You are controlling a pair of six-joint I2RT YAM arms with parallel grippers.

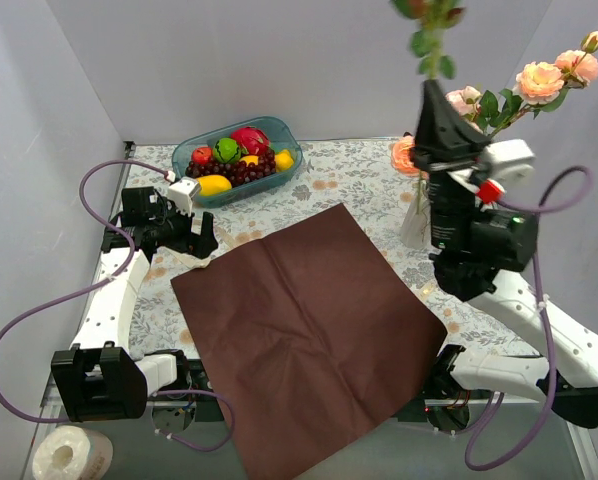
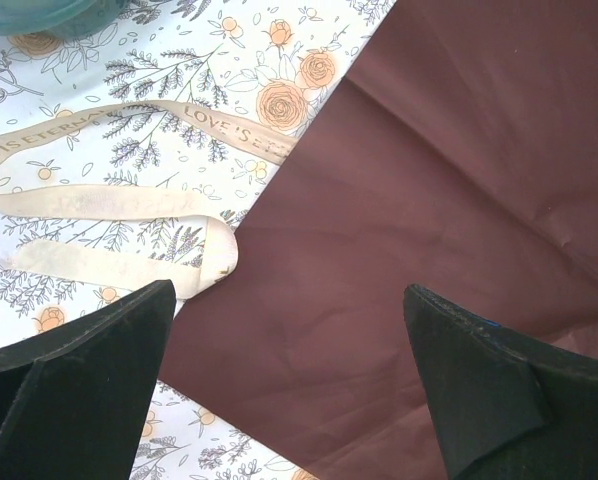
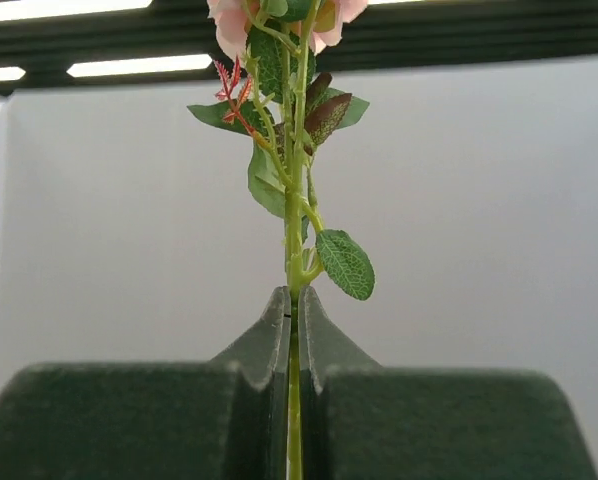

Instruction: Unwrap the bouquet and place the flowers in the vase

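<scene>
Ribbon (image 2: pixel 109 205) lies loose on the floral tablecloth at the left, cream and curled, its loop just beside the edge of the maroon paper (image 1: pixel 309 330). Above it hangs the left gripper (image 2: pixel 289 400), jaws spread wide and holding nothing, one finger over the cloth and one over the paper. The paper is spread flat across the middle of the table, the teal fruit bowl (image 1: pixel 184 150) behind it. Over on the right, the right gripper (image 3: pixel 293 300) points up, pinched tight on a single green rose stem (image 3: pixel 295 240). The white vase (image 1: pixel 416 225) stands just behind that arm, mostly hidden, with peach and pink flowers (image 1: pixel 539 80) rising above it.
</scene>
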